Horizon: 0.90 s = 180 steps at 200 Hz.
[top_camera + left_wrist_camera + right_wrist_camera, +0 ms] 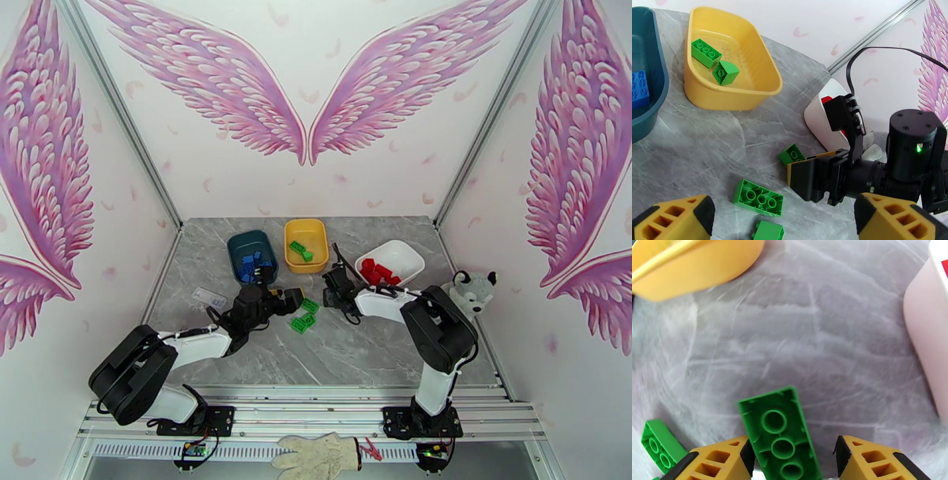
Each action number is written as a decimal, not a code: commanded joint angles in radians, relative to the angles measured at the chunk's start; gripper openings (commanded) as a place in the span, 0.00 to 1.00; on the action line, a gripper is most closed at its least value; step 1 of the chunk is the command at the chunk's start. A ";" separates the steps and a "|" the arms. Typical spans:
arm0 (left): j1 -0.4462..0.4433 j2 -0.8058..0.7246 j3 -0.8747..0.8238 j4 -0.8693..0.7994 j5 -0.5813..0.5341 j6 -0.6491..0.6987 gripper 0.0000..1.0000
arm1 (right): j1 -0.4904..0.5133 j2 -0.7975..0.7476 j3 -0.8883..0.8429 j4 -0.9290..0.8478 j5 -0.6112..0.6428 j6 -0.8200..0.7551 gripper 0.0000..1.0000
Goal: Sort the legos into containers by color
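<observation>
Green lego [780, 433] inside half-open right pincer [792, 453], seemingly not clamped.

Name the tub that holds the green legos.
The yellow tub, the middle of the three: two green legos lie in it. The teal tub holds blue legos, the white tub red legos.
</observation>
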 commanded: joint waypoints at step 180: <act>0.045 0.036 0.016 0.036 0.045 -0.015 0.99 | -0.010 -0.176 -0.040 0.019 -0.236 0.025 0.28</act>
